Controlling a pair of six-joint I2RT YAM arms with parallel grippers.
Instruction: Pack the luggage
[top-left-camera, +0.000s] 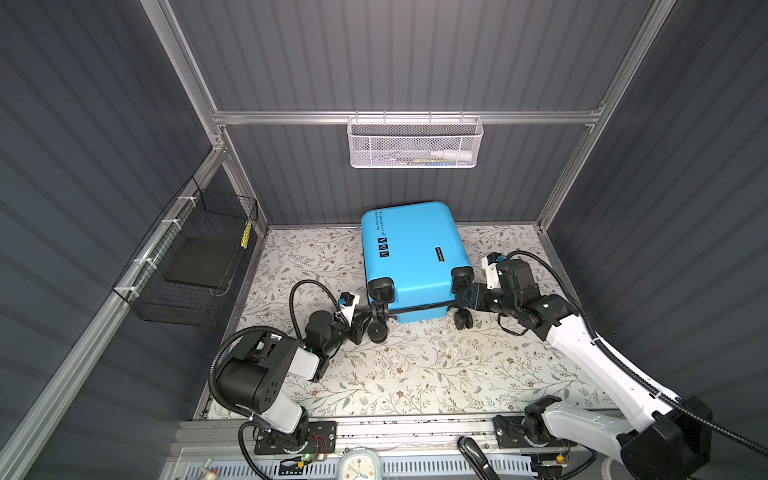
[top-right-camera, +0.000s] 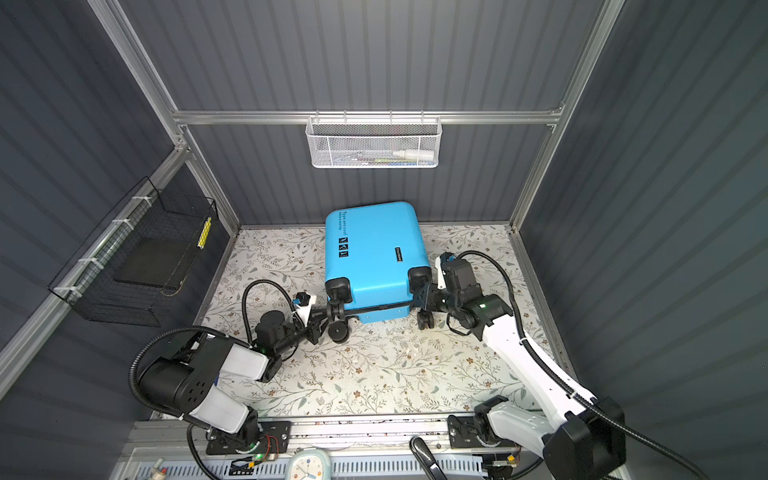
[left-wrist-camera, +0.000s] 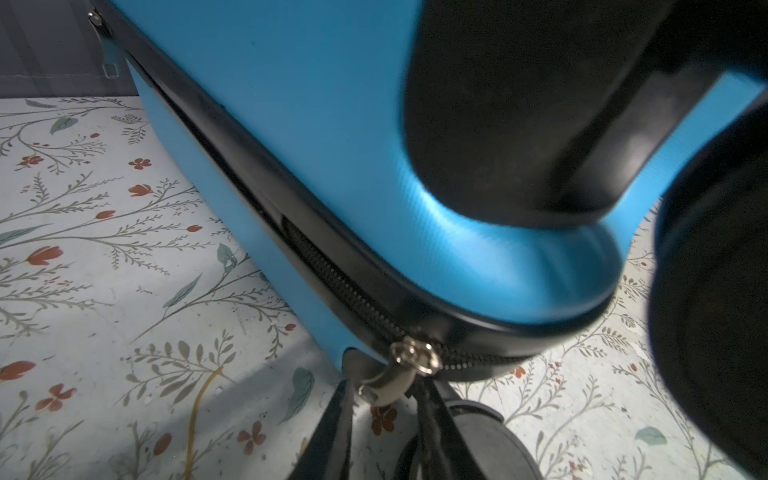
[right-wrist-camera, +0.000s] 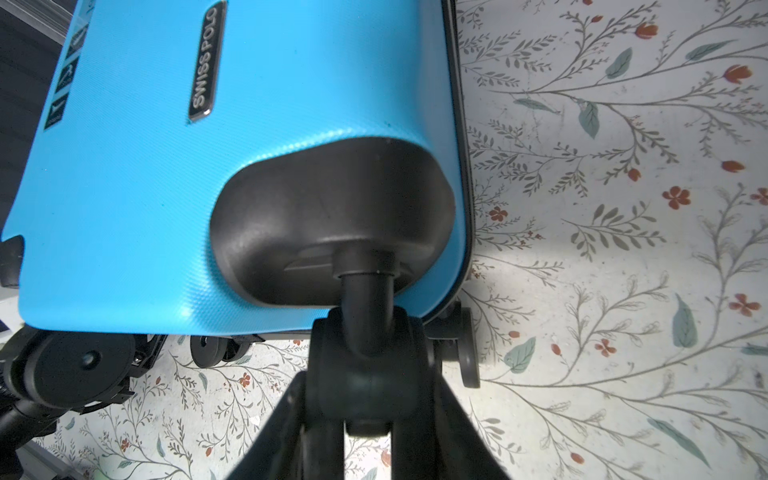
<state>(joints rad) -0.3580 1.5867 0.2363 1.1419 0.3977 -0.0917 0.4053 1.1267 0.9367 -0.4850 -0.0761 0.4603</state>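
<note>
Item: luggage, blue hard shell, lying flat and badge side up on the floral table. In both top views the left gripper is at its near-left corner and the right gripper at its near-right corner. Left wrist view: the zipper slider is at the luggage's corner, with its tab between the 2 fingers; whether it is pinched cannot be told. Right wrist view: jaws clamped on the caster stem under the luggage's corner. Risks: the tab may slip from a shallow pinch, and the shell may skid if the caster swivels in the grip.
</note>
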